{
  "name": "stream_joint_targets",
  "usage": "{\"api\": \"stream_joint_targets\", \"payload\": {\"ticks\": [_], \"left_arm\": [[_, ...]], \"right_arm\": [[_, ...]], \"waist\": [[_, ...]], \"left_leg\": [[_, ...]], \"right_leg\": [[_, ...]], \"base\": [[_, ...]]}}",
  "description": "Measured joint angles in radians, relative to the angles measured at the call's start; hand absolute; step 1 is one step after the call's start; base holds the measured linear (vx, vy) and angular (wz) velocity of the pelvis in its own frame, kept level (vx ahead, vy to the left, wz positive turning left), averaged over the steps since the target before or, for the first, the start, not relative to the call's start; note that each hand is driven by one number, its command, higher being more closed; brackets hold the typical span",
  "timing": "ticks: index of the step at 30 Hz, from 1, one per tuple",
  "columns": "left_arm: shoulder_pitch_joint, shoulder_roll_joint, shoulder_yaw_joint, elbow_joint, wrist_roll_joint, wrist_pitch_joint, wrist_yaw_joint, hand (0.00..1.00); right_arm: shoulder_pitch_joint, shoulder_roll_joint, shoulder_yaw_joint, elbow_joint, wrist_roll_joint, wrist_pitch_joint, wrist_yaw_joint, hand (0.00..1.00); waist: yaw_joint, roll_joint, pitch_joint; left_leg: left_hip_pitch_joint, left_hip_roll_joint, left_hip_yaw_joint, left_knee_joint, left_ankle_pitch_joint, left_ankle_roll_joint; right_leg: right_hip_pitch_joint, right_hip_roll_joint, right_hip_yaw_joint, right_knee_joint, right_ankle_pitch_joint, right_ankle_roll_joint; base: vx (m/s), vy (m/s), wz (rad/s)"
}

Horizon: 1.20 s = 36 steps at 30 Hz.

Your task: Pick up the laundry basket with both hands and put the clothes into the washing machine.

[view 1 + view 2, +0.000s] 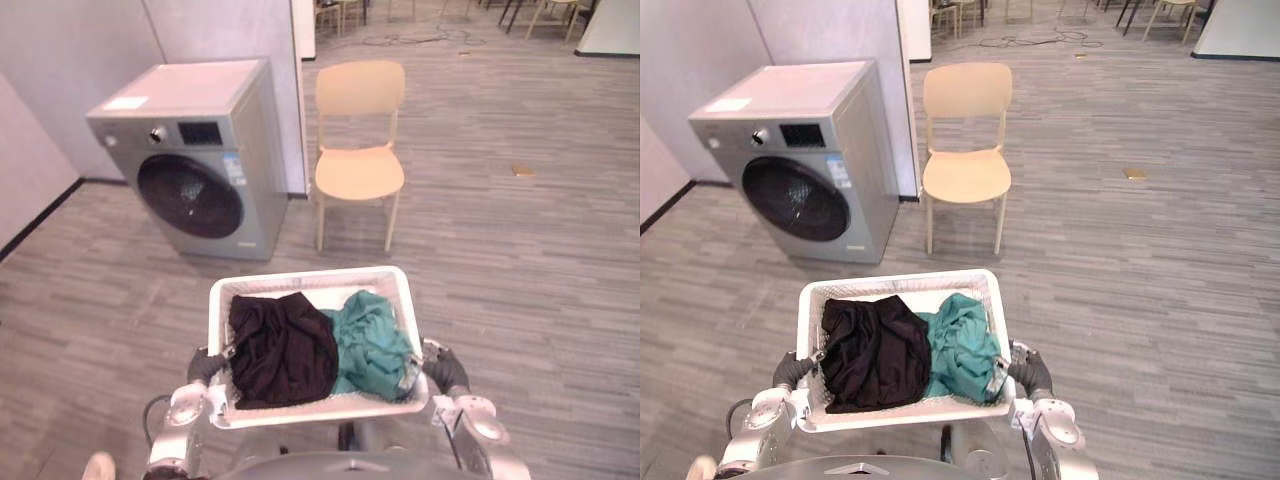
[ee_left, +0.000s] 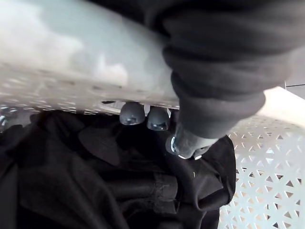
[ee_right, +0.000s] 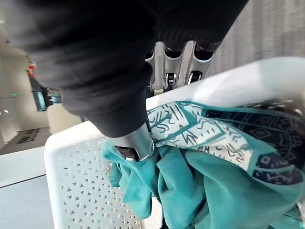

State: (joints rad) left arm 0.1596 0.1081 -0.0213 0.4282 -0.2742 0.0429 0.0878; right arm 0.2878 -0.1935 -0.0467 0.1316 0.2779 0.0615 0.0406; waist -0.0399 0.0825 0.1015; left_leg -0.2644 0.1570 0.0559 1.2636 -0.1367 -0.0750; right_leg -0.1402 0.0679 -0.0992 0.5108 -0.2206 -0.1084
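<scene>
A white perforated laundry basket [image 1: 310, 281] is held up in front of me, with a black garment [image 1: 283, 348] on its left side and a teal garment [image 1: 372, 341] on its right. My left hand [image 1: 205, 366] grips the basket's left rim, fingers [image 2: 133, 114] curled over the edge above the black cloth. My right hand [image 1: 446, 370] grips the right rim, thumb [image 3: 136, 143] inside against the teal cloth. The grey front-loading washing machine [image 1: 195, 155] stands ahead to the left on the floor, its round dark door [image 1: 190, 196] shut.
A beige chair [image 1: 360, 150] stands right of the washer, against a white partition [image 1: 225, 40]. Open grey plank floor lies between me and the machine. More chairs and cables are far back. A small tan scrap [image 1: 523, 171] lies on the floor at right.
</scene>
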Motion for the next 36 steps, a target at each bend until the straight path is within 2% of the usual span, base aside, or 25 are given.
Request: {"api": "stream_joint_targets", "payload": {"ticks": [3,5,7,8,9,10,11,12,13,14,15,16,17,18,19,20,22,23,24,26,28,29,32,35,36], "left_arm": [[0.000,0.001,0.003,-0.036,0.000,-0.001,0.000,1.00],[0.003,-0.009,0.010,-0.042,0.000,-0.002,0.000,1.00],[0.004,-0.008,-0.001,-0.032,0.000,-0.002,0.000,1.00],[0.020,-0.006,-0.006,-0.010,0.001,-0.001,0.000,1.00],[0.047,0.000,-0.012,0.006,0.002,0.000,0.000,1.00],[0.040,0.009,-0.012,0.023,0.002,0.000,0.001,1.00],[0.033,0.015,-0.011,0.028,0.003,0.001,0.001,1.00],[0.032,0.042,-0.035,0.028,0.005,0.002,0.001,1.00],[0.034,0.049,-0.045,0.026,0.004,0.003,0.001,1.00],[0.022,0.074,-0.044,0.027,0.004,0.010,0.003,1.00],[0.011,0.077,-0.038,0.027,0.004,0.016,0.007,1.00],[-0.003,0.075,-0.039,0.025,0.004,0.017,0.012,1.00],[-0.008,0.074,-0.044,0.006,0.004,0.017,0.013,1.00],[-0.014,0.074,-0.047,-0.008,0.004,0.016,0.013,1.00],[-0.027,0.076,-0.050,-0.039,0.004,0.016,0.013,1.00],[-0.036,0.080,-0.050,-0.063,0.004,0.016,0.013,1.00],[-0.071,0.093,-0.050,-0.101,0.004,0.016,0.015,1.00],[-0.078,0.102,-0.050,-0.114,0.004,0.010,0.018,1.00],[-0.079,0.100,-0.051,-0.114,0.004,0.008,0.019,1.00],[-0.079,0.061,-0.051,-0.115,0.005,0.008,0.023,1.00],[-0.072,0.035,-0.045,-0.117,0.004,0.008,0.030,1.00],[-0.055,0.026,-0.038,-0.121,0.000,0.008,0.031,1.00],[-0.004,0.006,-0.035,-0.161,-0.031,0.008,0.032,1.00],[0.006,0.007,-0.016,-0.192,-0.059,0.008,0.034,1.00],[0.006,0.008,-0.005,-0.192,-0.077,0.008,0.037,1.00]], "right_arm": [[-0.016,-0.008,0.001,-0.001,0.008,-0.005,-0.001,1.00],[-0.033,-0.013,0.001,0.008,0.008,-0.023,-0.001,1.00],[-0.041,-0.026,0.000,0.050,0.007,-0.033,0.001,1.00],[-0.043,-0.021,0.008,0.108,-0.001,-0.026,0.001,1.00],[-0.047,0.004,0.007,0.167,-0.008,-0.019,0.001,1.00],[-0.052,0.018,-0.005,0.197,-0.010,-0.016,0.001,1.00],[-0.057,0.027,-0.011,0.214,-0.010,-0.011,0.001,1.00],[-0.049,0.050,-0.012,0.229,-0.010,-0.007,0.004,1.00],[-0.043,0.039,-0.008,0.220,-0.010,-0.009,0.007,1.00],[-0.054,0.052,0.004,0.226,-0.009,-0.011,0.012,1.00],[-0.058,0.061,0.005,0.227,-0.009,-0.010,0.012,1.00],[-0.072,0.060,-0.002,0.224,-0.009,-0.009,0.011,1.00],[-0.081,0.052,-0.004,0.198,-0.009,-0.009,0.011,1.00],[-0.076,0.048,-0.008,0.173,-0.009,-0.009,0.011,1.00],[-0.064,0.042,-0.011,0.126,-0.009,-0.009,0.010,1.00],[-0.062,0.036,-0.011,0.105,-0.008,-0.009,0.008,1.00],[-0.060,0.034,-0.011,0.066,-0.009,-0.009,-0.001,1.00],[-0.057,0.034,-0.009,0.044,-0.010,-0.009,-0.002,1.00],[-0.057,0.034,-0.008,0.038,-0.010,-0.009,-0.002,1.00],[-0.060,0.004,-0.008,0.032,-0.010,-0.008,-0.011,1.00],[-0.058,-0.027,-0.008,-0.016,-0.010,-0.002,-0.019,1.00],[-0.060,-0.036,-0.008,-0.053,-0.010,0.001,-0.023,1.00],[-0.059,-0.051,-0.008,-0.115,-0.009,0.001,-0.030,1.00],[-0.099,-0.055,0.003,-0.151,-0.010,0.000,-0.032,1.00],[-0.128,-0.054,0.015,-0.150,-0.011,0.001,-0.034,1.00]], "waist": [[0.044,-0.021,-0.003],[0.043,-0.005,-0.023],[0.033,0.003,-0.045],[0.047,-0.034,-0.084],[0.032,-0.100,-0.142],[0.012,-0.123,-0.140],[0.010,-0.129,-0.128],[0.024,-0.135,-0.085],[0.023,-0.134,-0.085],[-0.003,-0.177,-0.078],[-0.013,-0.191,-0.072],[-0.011,-0.175,-0.059],[-0.011,-0.134,-0.037],[-0.017,-0.119,-0.029],[-0.025,-0.084,-0.007],[-0.030,-0.075,-0.003],[-0.033,-0.088,-0.012],[-0.034,-0.099,-0.024],[-0.034,-0.094,-0.031],[-0.038,-0.055,-0.053],[-0.025,-0.032,-0.042],[-0.013,-0.024,-0.040],[-0.012,-0.026,-0.037],[0.019,-0.023,-0.038],[0.028,-0.019,-0.040]], "left_leg": [[-0.069,0.065,0.112,-0.374,-0.061,0.024],[-0.065,0.049,0.093,-0.932,0.022,-0.028],[-0.079,0.027,0.054,-1.045,0.081,-0.059],[-0.055,-0.026,0.059,-1.037,0.203,-0.022],[-0.039,-0.098,0.088,-1.002,0.215,0.018],[-0.034,-0.120,0.089,-0.952,0.184,0.051],[-0.038,-0.113,0.089,-0.885,0.159,0.065],[-0.033,-0.142,0.080,-0.799,0.096,0.038],[0.008,-0.146,0.079,-0.873,0.100,0.071],[0.078,-0.177,0.084,-0.893,0.026,0.081],[0.105,-0.191,0.082,-0.904,0.018,0.093],[0.174,-0.184,0.099,-0.947,-0.007,0.097],[0.249,-0.158,0.111,-0.996,-0.030,0.097],[0.278,-0.140,0.110,-1.010,-0.044,0.094],[0.326,-0.119,0.112,-1.027,-0.067,0.086],[0.351,-0.112,0.118,-1.041,-0.080,0.080],[0.395,-0.111,0.129,-1.046,-0.125,0.041],[0.417,-0.110,0.125,-1.040,-0.160,0.019],[0.435,-0.100,0.123,-1.043,-0.174,0.009],[0.428,-0.047,0.109,-0.927,-0.172,-0.009],[0.308,0.014,0.074,-0.579,-0.089,-0.023],[0.245,0.039,0.046,-0.401,-0.030,-0.029],[0.134,0.062,0.036,-0.195,-0.004,-0.015],[0.059,0.086,0.086,-0.276,-0.034,0.010],[0.056,0.094,0.098,-0.434,-0.048,0.013]], "right_leg": [[0.139,0.001,0.091,-0.124,-0.021,0.029],[0.195,-0.002,0.142,-0.162,-0.084,0.041],[0.220,-0.012,0.163,-0.148,-0.151,0.066],[0.253,-0.066,0.213,-0.120,-0.209,0.101],[0.233,-0.136,0.258,-0.027,-0.234,0.152],[0.191,-0.157,0.260,0.093,-0.185,0.207],[0.168,-0.153,0.260,0.174,-0.114,0.222],[0.119,-0.135,0.259,0.385,0.092,0.275],[0.084,-0.136,0.247,0.482,0.147,0.293],[0.017,-0.170,0.205,0.646,0.104,0.239],[-0.018,-0.180,0.195,0.692,0.065,0.203],[-0.102,-0.180,0.160,0.715,-0.001,0.143],[-0.165,-0.159,0.125,0.656,-0.044,0.125],[-0.185,-0.148,0.104,0.597,-0.053,0.136],[-0.216,-0.139,0.077,0.447,-0.055,0.150],[-0.230,-0.148,0.056,0.312,-0.044,0.153],[-0.240,-0.191,0.014,-0.037,0.061,0.131],[-0.237,-0.204,0.005,-0.098,0.164,0.129],[-0.232,-0.196,0.002,-0.089,0.215,0.129],[-0.211,-0.157,-0.032,-0.040,0.166,0.104],[-0.145,-0.127,-0.048,-0.034,0.122,0.071],[-0.100,-0.112,-0.044,-0.041,0.097,0.058],[0.005,-0.104,-0.045,-0.089,0.055,0.045],[0.059,-0.102,-0.001,-0.138,0.030,0.050],[0.074,-0.107,0.009,-0.160,0.032,0.053]], "base": [[0.74,-0.005,-0.74],[0.77,0.170,-0.62],[0.53,0.222,-0.53],[0.76,0.323,-0.77],[0.95,0.361,-0.53],[0.79,0.260,-0.12],[0.76,0.340,-0.04],[0.47,0.298,-0.19],[0.50,0.326,0.05],[0.28,0.139,0.27],[0.41,0.099,0.15],[0.39,0.046,-0.35],[0.38,0.051,-0.49],[0.36,0.043,-0.33],[0.34,0.002,-0.10],[0.43,-0.043,-0.10],[0.44,-0.110,-0.08],[0.46,-0.163,-0.04],[0.63,-0.231,-0.02],[0.68,-0.254,0.07],[0.63,-0.259,-0.14],[0.46,-0.155,-0.35],[0.40,-0.061,-0.12],[0.29,0.065,-0.30],[0.18,0.097,-0.27]]}}
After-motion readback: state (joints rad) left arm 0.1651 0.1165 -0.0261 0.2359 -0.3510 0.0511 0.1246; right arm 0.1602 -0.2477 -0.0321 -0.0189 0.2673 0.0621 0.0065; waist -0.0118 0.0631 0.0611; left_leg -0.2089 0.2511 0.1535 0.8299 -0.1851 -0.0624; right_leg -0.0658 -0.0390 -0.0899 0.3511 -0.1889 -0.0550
